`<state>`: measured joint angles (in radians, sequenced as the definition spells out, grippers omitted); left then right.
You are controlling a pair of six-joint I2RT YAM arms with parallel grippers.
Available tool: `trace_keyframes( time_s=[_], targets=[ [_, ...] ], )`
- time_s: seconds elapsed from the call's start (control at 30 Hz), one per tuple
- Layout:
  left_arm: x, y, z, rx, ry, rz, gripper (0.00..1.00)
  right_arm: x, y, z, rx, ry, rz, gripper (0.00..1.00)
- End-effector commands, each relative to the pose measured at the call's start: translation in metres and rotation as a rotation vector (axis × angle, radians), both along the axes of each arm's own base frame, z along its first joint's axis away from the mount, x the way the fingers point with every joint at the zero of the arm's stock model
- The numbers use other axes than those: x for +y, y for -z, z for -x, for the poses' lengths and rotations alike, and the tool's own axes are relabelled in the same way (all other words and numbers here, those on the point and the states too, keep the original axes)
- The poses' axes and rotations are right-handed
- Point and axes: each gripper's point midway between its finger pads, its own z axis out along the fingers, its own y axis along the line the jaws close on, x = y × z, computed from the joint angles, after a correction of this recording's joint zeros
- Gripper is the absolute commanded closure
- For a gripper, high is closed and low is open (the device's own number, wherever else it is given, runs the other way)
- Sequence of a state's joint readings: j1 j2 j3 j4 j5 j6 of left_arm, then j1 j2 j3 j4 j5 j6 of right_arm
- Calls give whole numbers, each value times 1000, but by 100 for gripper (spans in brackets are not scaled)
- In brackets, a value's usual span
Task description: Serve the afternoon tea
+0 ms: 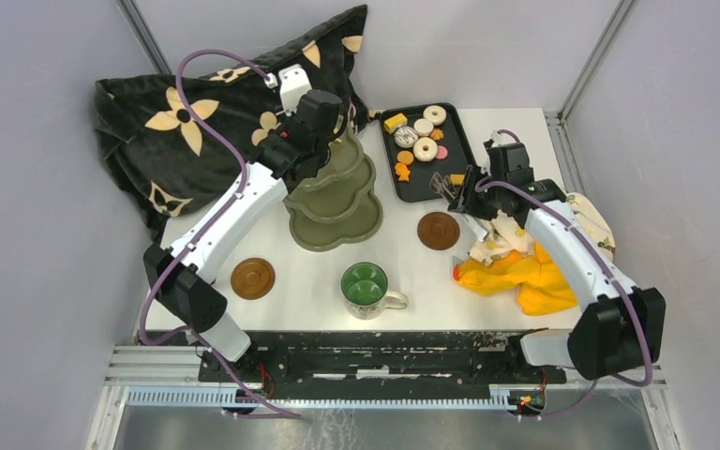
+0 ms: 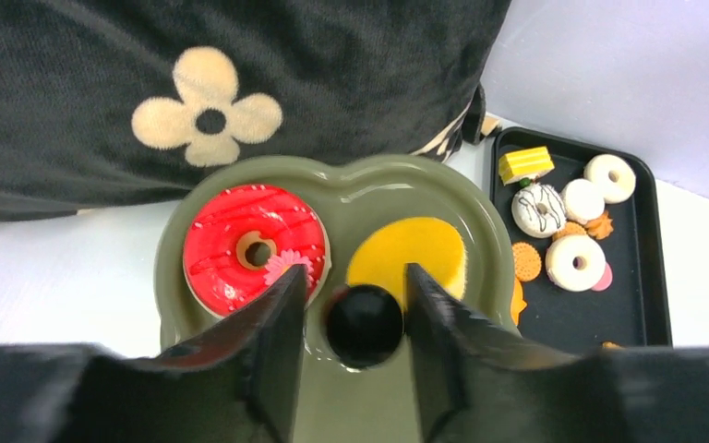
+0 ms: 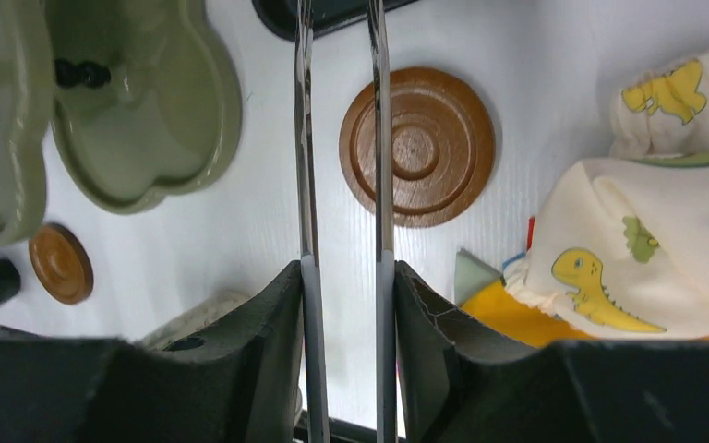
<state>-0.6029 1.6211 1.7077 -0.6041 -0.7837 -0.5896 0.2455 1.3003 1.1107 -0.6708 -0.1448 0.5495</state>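
**Top view.** The white desk (image 1: 309, 272) carries:
- one stand (image 1: 342, 211), left of centre;
- one mug (image 1: 366, 286), by the near edge;
- two saucers: the left saucer (image 1: 252, 277) toward the near-left corner, the right saucer (image 1: 438, 230) right of centre;
- one tray (image 1: 417, 192) at the far edge, with about ten pastries (image 1: 425, 148).

One pillow (image 1: 178, 122) fills the far-left corner. Cloths (image 1: 525, 277) lie at the right edge. Grey walls enclose the desk.

**Left wrist view.** The left pincer (image 2: 360, 305) is narrow. Its jaws flank the knob (image 2: 364, 325); whether they touch it cannot be told. The top tier holds two pastries: a red donut (image 2: 254, 249) and a yellow piece (image 2: 406, 254).

**Right wrist view.** The right pincer (image 3: 343, 277) clamps one pair of tongs (image 3: 303, 138). The left blade lies just left of the right saucer; the right blade crosses over its left part.
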Motion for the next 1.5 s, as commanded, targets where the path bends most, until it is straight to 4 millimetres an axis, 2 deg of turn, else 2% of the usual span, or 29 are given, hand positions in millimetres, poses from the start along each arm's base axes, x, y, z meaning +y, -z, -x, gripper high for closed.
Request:
trace_keyframes(
  time_s=[0.0,0.03,0.13,0.27,0.5,0.57,0.67,0.83,1.0,1.07,1.17,1.27,1.37,1.47],
  targets=[
    [-5,-39,-7,-138,-7,114,41,-2,-37,-52,-164,74,-109,57],
    [-7,-41,-7,-141,8,116,33,-2,-36,-58,-165,88,-134,57],
    [-15,-50,-5,-150,71,120,24,1,-32,-76,-160,109,-194,58],
    [-25,-67,7,-181,192,139,20,5,-28,-93,-161,129,-228,57],
    [-16,-91,46,-258,319,132,16,3,-16,-117,-141,170,-249,52],
    [-22,-90,59,-263,422,97,16,3,-13,-124,-142,180,-256,52],
    [-27,-74,81,-219,536,68,16,2,-8,-135,-138,194,-252,51],
    [-5,-28,107,-130,522,26,16,1,0,-153,-129,205,-240,50],
    [15,-13,136,-125,504,55,17,3,13,-172,-102,206,-236,49],
    [24,-15,145,-146,482,72,17,4,18,-177,-97,213,-238,49],
    [35,-29,155,-206,456,99,18,8,28,-182,-75,214,-261,49],
    [45,-41,160,-248,429,100,18,11,33,-182,-64,210,-280,54],
    [55,-45,161,-256,396,73,18,10,31,-178,-71,212,-275,63],
    [57,-46,161,-252,387,61,18,7,19,-172,-95,207,-265,70]
  ],
)
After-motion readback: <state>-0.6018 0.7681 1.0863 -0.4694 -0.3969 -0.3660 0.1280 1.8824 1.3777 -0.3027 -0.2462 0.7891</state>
